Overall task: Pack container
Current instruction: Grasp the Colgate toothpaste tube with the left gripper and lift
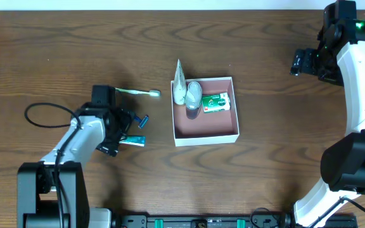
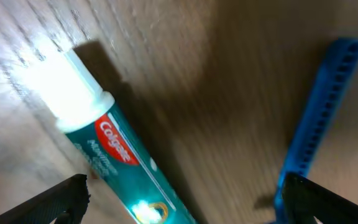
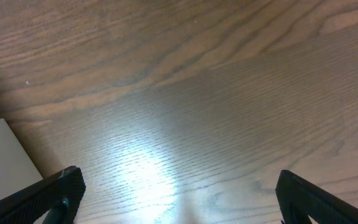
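We see the left gripper spread wide over the toothpaste, perhaps touching it; the right gripper hangs released near the container.

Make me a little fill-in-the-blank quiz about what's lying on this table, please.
1. The toothpaste tube reads ____.
2. The razor beside it is ____ in colour.
3. The green packet lies ____ the box.
4. The toothbrush lies outside the box, on the ____ arm's side.
Missing words: Colgate; blue; inside; left.
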You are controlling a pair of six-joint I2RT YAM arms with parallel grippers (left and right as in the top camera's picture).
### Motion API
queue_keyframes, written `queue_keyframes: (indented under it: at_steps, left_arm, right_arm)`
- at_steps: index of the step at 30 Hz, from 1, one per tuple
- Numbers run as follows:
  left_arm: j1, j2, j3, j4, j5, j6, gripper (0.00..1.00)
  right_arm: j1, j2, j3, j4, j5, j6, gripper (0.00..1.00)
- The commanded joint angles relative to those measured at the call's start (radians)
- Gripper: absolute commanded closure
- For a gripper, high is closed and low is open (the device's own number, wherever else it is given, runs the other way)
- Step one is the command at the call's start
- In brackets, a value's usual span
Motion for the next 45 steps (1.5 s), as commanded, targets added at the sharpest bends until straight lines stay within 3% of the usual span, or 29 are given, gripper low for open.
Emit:
queue_keyframes:
  at_steps: [1,4,9,14,27,37,45]
  left_arm:
    - [0.005,0.010,-0.041,0.041,0.024,-0.009,0.03]
    - [0.005,0.010,-0.045,0.054,0.024,-0.009,0.15]
    - [0.005,0.010,-0.045,0.054,0.023,-0.007,0.55]
    - [0.005,0.010,-0.045,0.039,0.023,0.013,0.71]
    - [0.005,-0.010,0.021,0.023,0.074,0.362,0.72]
    - [0.001,-0.190,0.183,-0.111,0.180,0.704,0.72]
    - [0.002,-0.284,0.216,-0.263,-0.022,0.667,0.71]
  right_arm:
    - [0.003,-0.018,0.012,-0.002,0.013,-0.014,0.01]
    - [0.003,-0.018,0.012,-0.001,0.013,-0.014,0.01]
    - [0.003,-0.018,0.012,-0.001,0.013,-0.014,0.01]
    - [0.003,-0.018,0.012,-0.002,0.013,-0.014,0.01]
    - [0.003,-0.018,0.012,-0.002,0.013,-0.014,0.01]
    - [0.003,-0.018,0.012,-0.002,0.013,-0.014,0.01]
    - [0.003,-0.018,0.012,-0.001,0.013,-0.014,0.01]
